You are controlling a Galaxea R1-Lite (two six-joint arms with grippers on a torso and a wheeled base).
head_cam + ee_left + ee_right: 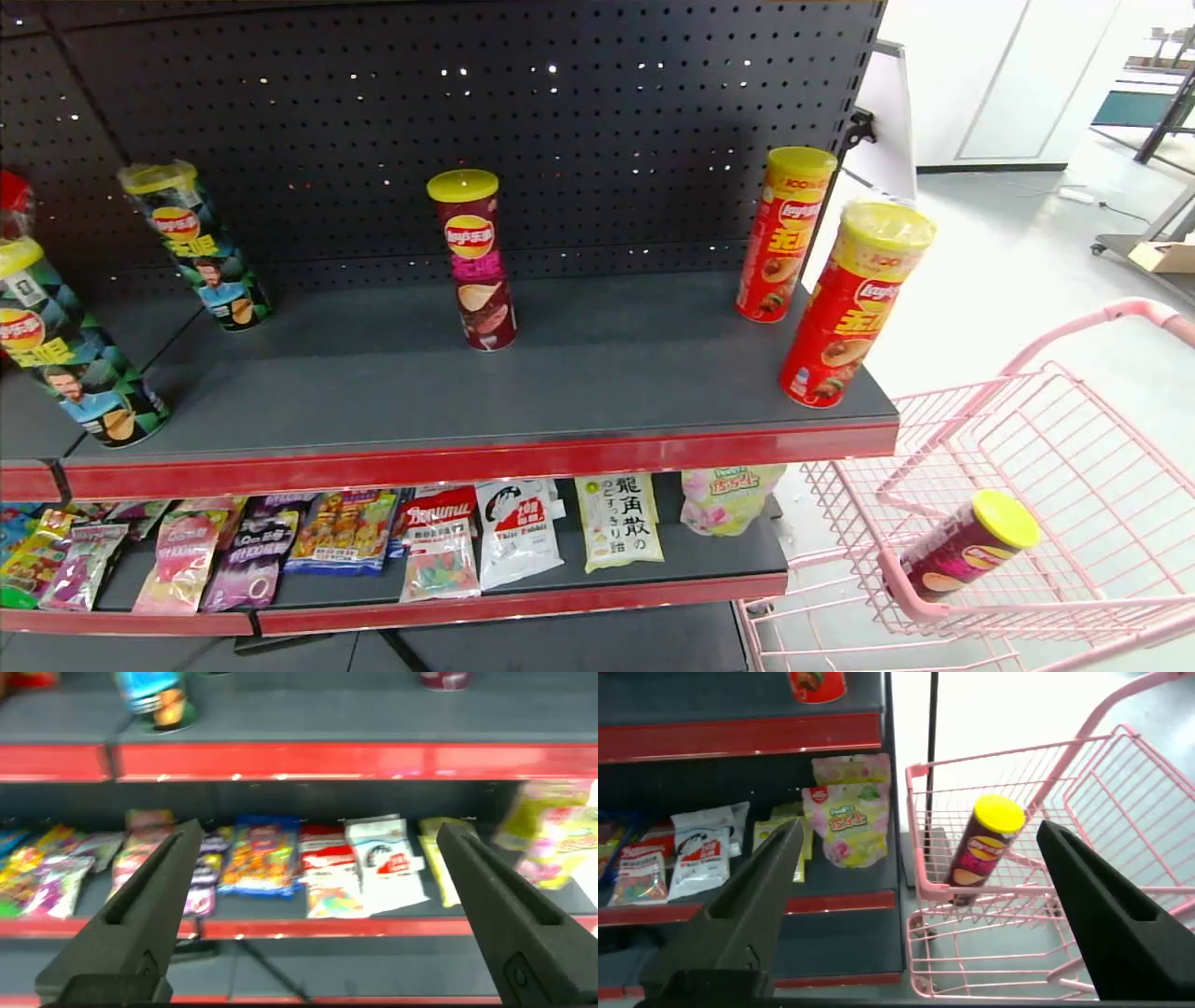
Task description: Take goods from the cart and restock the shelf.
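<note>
A maroon chip can with a yellow lid (966, 546) (983, 849) lies tilted in the pink wire cart (1074, 467) (1083, 784) to the right of the shelf. On the upper shelf board (523, 373) stand a matching maroon can (473, 261), two red cans (854, 303) (782, 233) at the right end and two dark green cans (196, 245) (70, 350) at the left. My right gripper (920, 910) is open, back from the cart with the can lying between its fingers' lines. My left gripper (318, 910) is open, facing the lower shelf's snack bags (262, 854).
The lower shelf (653, 560) holds several flat snack bags (518, 527), a pale green bag (728, 495) (845, 807) nearest the cart. A black pegboard (467, 121) backs the shelf. Red strips (485, 457) line the shelf fronts. Open floor (990, 243) lies beyond the cart.
</note>
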